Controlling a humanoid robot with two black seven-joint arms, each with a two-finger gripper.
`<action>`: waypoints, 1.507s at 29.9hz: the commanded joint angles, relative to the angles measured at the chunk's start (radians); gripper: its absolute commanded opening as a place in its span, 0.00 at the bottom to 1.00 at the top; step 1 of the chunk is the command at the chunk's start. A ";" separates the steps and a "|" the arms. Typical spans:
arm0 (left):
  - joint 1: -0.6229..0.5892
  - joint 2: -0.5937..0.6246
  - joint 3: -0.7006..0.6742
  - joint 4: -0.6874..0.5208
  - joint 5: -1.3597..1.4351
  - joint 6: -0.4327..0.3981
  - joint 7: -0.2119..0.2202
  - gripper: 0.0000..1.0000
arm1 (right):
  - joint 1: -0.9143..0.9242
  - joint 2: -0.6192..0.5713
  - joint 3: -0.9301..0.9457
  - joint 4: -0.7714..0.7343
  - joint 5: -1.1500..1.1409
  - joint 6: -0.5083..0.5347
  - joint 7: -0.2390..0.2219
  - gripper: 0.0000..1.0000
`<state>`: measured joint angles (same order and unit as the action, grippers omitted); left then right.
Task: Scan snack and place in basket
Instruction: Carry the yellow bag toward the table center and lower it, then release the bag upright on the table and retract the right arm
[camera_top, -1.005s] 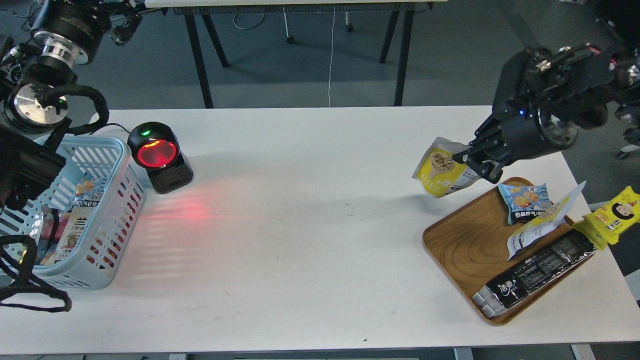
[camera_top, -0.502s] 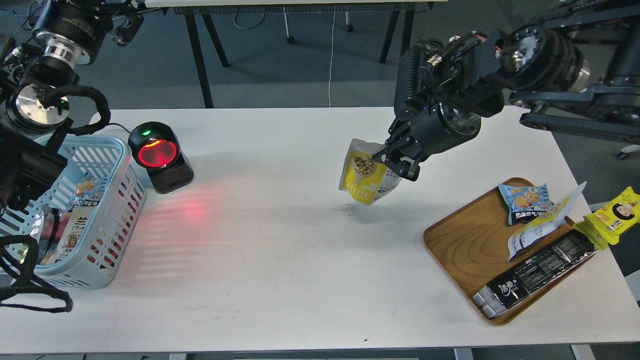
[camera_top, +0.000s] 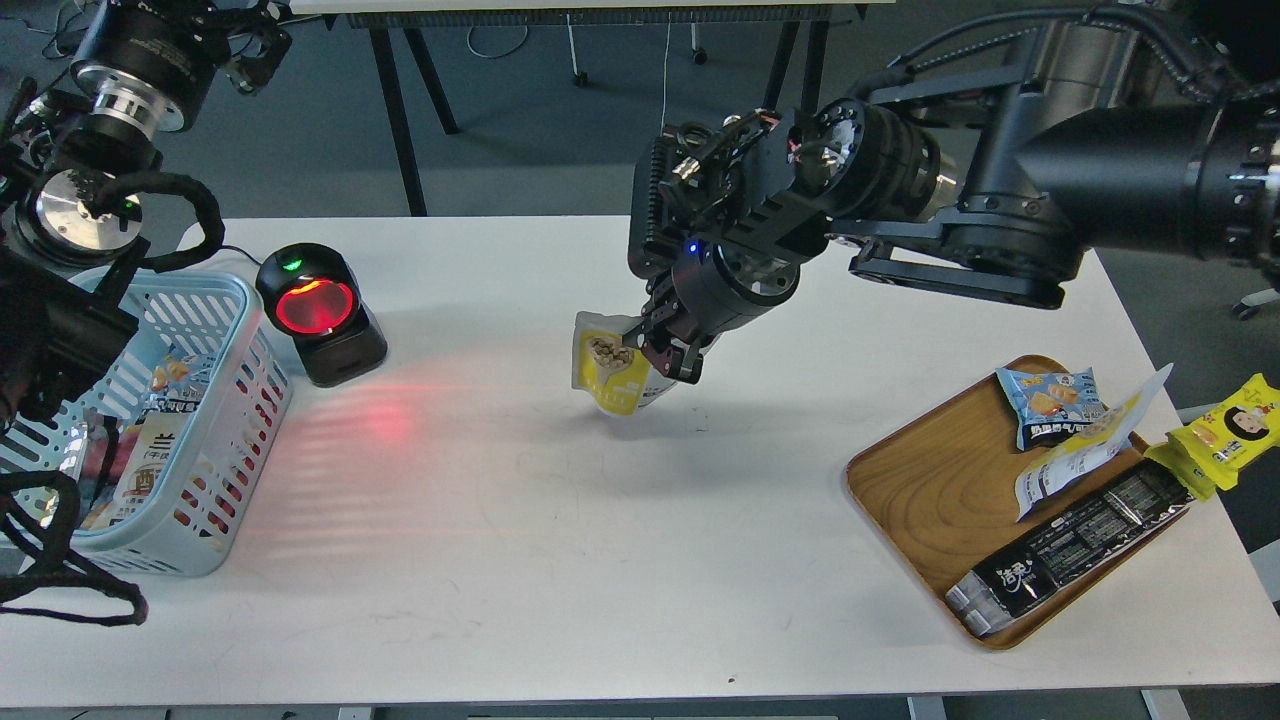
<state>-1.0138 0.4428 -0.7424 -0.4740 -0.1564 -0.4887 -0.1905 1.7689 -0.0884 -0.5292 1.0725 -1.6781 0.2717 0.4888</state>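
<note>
My right gripper (camera_top: 655, 352) is shut on the snack (camera_top: 606, 376), a small yellow pouch with a round picture of tan balls. It holds the pouch just above the middle of the white table (camera_top: 600, 560), tilted, yellow front facing the scanner. The black scanner (camera_top: 318, 312) with its red glowing window stands at the left, beside the light blue basket (camera_top: 240, 400), which holds several packets. My left arm is folded over the basket at the far left; its gripper is out of view.
A brown wooden tray (camera_top: 930, 490) at the right holds a light-blue packet (camera_top: 1050, 402), a white-and-yellow pouch (camera_top: 1085, 450) and a long black packet (camera_top: 1070, 545). A yellow packet (camera_top: 1225, 430) lies beside it at the table's right edge.
My right arm has carried the snack from above the tray leftwards to the middle of the table, closer to the scanner. The left arm has barely moved.
</note>
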 joint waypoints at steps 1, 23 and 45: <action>0.003 -0.003 0.000 0.000 0.000 0.000 -0.001 1.00 | -0.017 0.038 0.000 -0.042 0.000 0.000 0.000 0.00; 0.006 -0.001 -0.002 0.001 0.000 0.000 -0.003 1.00 | -0.059 0.088 -0.005 -0.098 0.000 0.000 0.000 0.01; 0.000 0.002 0.000 -0.002 0.000 0.000 -0.001 1.00 | 0.018 -0.025 0.008 0.033 0.004 -0.063 0.000 0.28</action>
<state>-1.0093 0.4433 -0.7427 -0.4729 -0.1567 -0.4887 -0.1927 1.7380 -0.0489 -0.5357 1.0692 -1.6808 0.2343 0.4887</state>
